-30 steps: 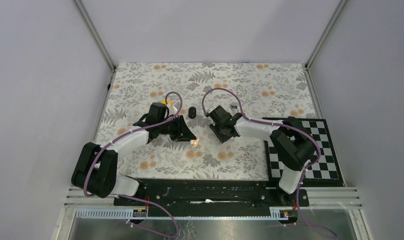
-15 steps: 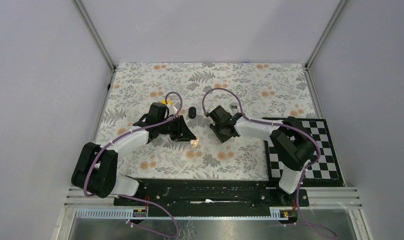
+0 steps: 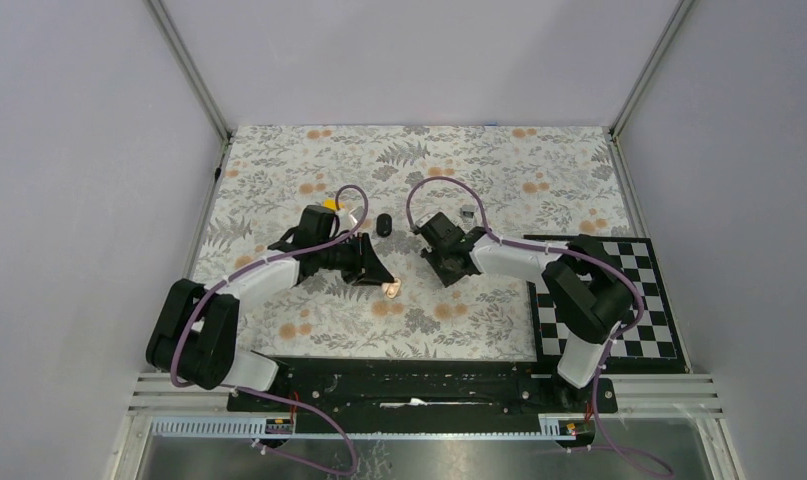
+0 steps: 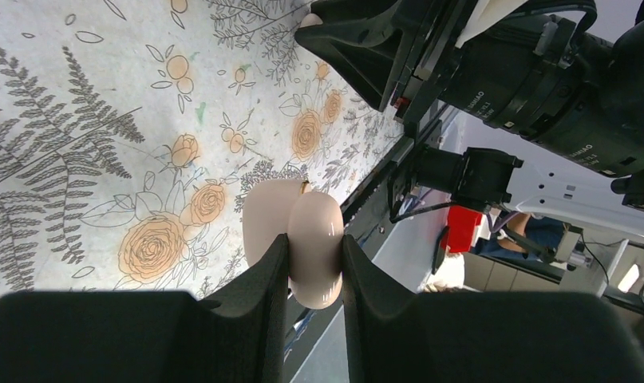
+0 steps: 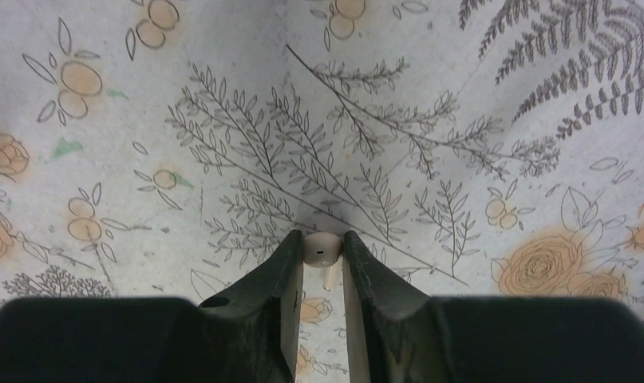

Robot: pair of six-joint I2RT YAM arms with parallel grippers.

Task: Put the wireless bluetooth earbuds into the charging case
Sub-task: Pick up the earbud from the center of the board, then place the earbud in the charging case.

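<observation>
The left end effector [image 4: 314,267] stays clenched on the open peach charging case [image 4: 296,209], low over the counter [image 4: 79,159]. The right end effector [image 5: 322,263] has just narrowed onto a cream earbud [image 5: 320,246], pinching it on both sides. Carrying it to the case looks next.

Left gripper [image 4: 314,241] with the peach case [image 4: 314,211] and right gripper [image 5: 322,239] with the cream earbud [image 5: 322,246] sit mid-table [image 3: 519,180], with a narrow bare lane between them. A black oval object [image 3: 384,224] blocks the lane's far end. A yellow object [image 3: 329,205] is just behind the left wrist, a grey piece [image 3: 466,213] behind the right. The far strip is open. The checkerboard [image 3: 634,300] lies near right, under the right arm.
</observation>
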